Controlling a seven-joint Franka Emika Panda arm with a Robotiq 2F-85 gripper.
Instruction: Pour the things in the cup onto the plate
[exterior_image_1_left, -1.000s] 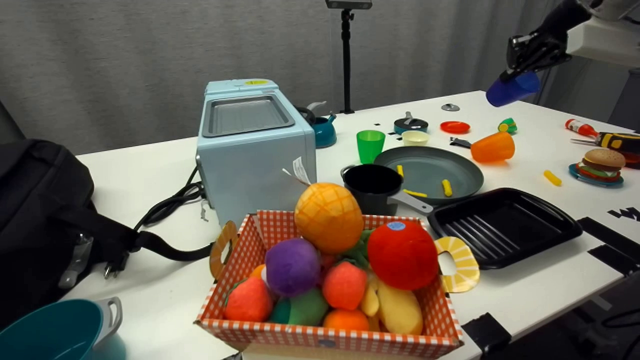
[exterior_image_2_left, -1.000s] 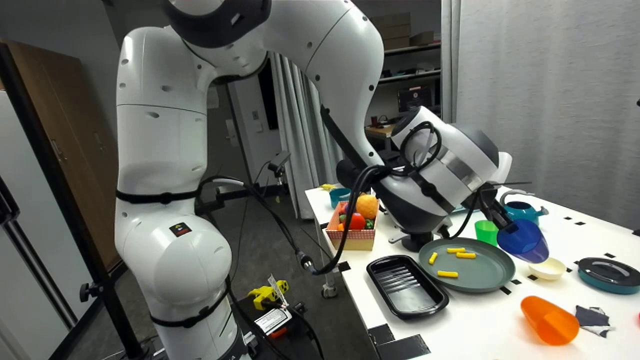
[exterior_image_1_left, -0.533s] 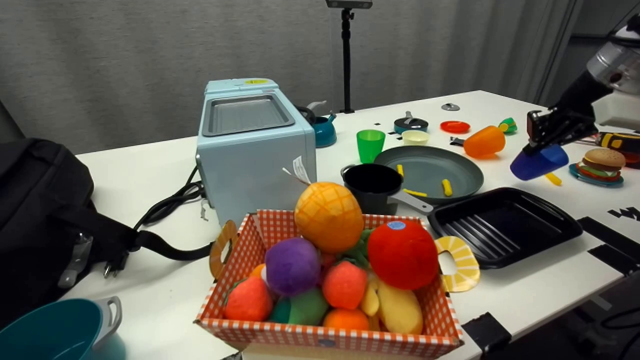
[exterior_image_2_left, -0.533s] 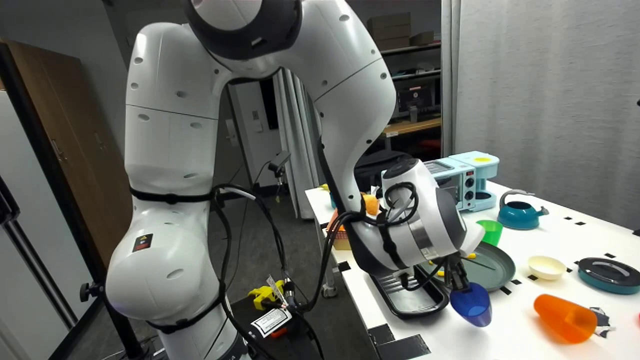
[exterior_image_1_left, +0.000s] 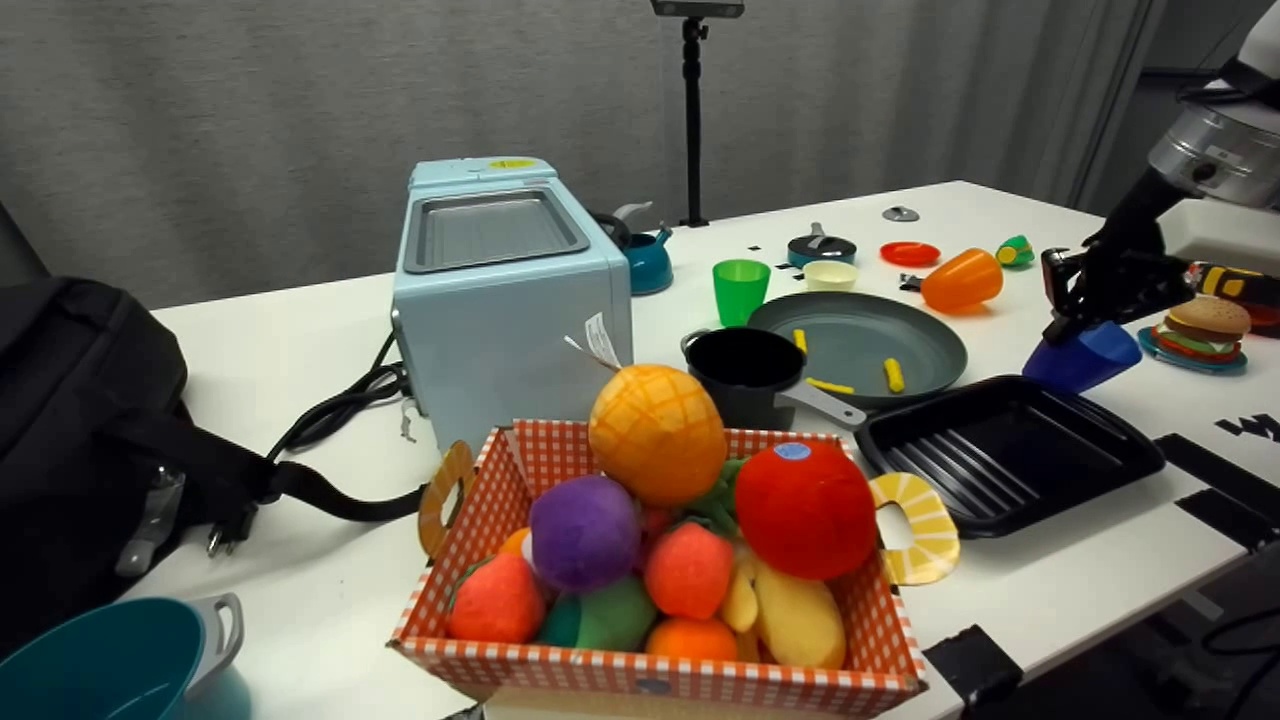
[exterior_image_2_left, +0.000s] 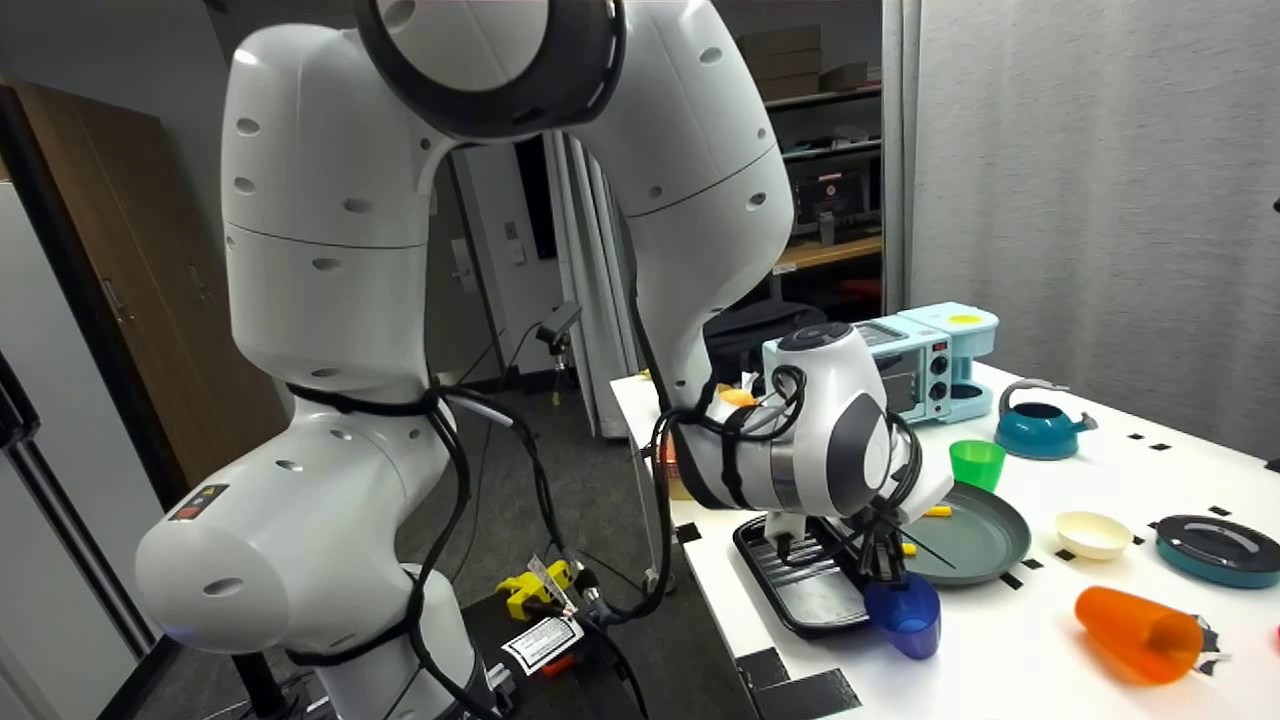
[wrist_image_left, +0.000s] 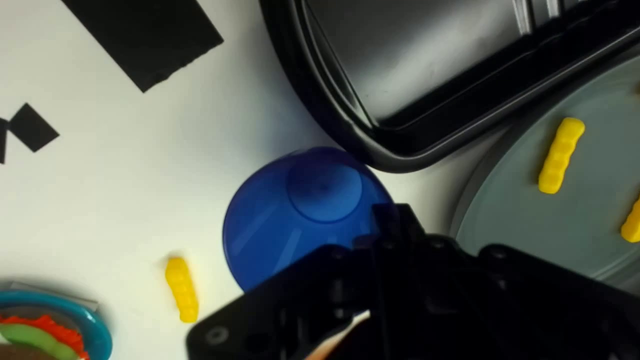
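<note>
Okay, pincer (wrist_image_left: 396, 220) clamped on the wall of the blue cup (wrist_image_left: 300, 220), at the rim. Blue cup tilted, mouth facing the wrist camera, inner base in sight. It is just beside a corner of the black tray (wrist_image_left: 430, 55); whether its base meets the bench (wrist_image_left: 150, 190) is hard to tell from these angles. One loose yellow piece (wrist_image_left: 182, 290) on the bench near the blue cup, which is between it and the tray.

Next the plate (wrist_image_left: 515, 215), dark grey, flat on the bench just beside the tray. More yellow pieces (exterior_image_1_left: 893, 375) lie on it, three of them showing in an exterior view, apart from each other; the wrist view catches one whole and one cut by the frame. Past the loose one, a burger (exterior_image_1_left: 1208, 318) on a teal dish (wrist_image_left: 100, 335). Orange cup (exterior_image_2_left: 1140, 635) on its side, apart from the plate, in both exterior views. Green cup (exterior_image_1_left: 742, 292) upright and cream bowl (exterior_image_2_left: 1094, 536), both near the plate. Dark pot (exterior_image_1_left: 755, 405) with a grey handle, between plate and basket (exterior_image_1_left: 700, 684); basket is red-and-white check, piled with toy fruit (exterior_image_1_left: 690, 570).

Farther out, a teal pan (exterior_image_2_left: 1215, 555) with a dark top, then a teal kettle (exterior_image_2_left: 1040, 442) near the light blue oven (exterior_image_1_left: 515, 340), which has a grey baking sheet (exterior_image_1_left: 500, 230) on top. Grey curtain (exterior_image_1_left: 300, 110) at the back, black stand (exterior_image_1_left: 692, 130) in front of it.
</note>
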